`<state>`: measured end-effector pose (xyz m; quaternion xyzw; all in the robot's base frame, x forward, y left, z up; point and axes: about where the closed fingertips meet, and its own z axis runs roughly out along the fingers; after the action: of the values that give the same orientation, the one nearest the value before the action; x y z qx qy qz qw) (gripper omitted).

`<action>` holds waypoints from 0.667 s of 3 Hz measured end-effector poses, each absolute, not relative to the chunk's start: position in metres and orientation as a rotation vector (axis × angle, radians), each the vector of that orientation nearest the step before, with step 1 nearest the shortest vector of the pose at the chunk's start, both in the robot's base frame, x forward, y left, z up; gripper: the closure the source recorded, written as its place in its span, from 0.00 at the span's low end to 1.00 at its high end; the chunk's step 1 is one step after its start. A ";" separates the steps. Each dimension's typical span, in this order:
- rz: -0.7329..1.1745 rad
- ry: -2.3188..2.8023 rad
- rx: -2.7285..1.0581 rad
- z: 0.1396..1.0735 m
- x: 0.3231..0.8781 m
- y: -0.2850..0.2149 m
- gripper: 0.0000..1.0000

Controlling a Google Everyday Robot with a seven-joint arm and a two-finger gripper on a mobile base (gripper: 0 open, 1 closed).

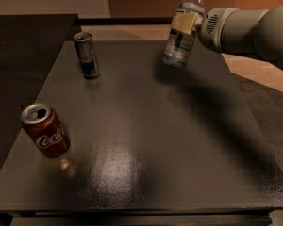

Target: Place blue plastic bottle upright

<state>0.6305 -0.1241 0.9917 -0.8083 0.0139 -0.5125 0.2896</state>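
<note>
The blue plastic bottle is clear with a white cap and a pale label. It is nearly upright, its cap leaning slightly right, held above the far right part of the dark table. My gripper is shut on the bottle's middle, its tan fingers wrapping the label. The grey arm reaches in from the right edge. The bottle's base is clear of the table.
A slim blue-silver can stands upright at the far left of the table. A red Coca-Cola can stands near the left edge, closer to me. A darker surface adjoins the table on the left.
</note>
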 end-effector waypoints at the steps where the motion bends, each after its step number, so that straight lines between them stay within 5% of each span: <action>1: -1.522 -0.098 -2.087 0.987 0.628 -0.128 1.00; 2: -1.689 -0.279 -2.045 0.977 0.622 -0.131 1.00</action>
<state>0.6219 -0.1305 0.9769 -0.7453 -0.1018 -0.6155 0.2353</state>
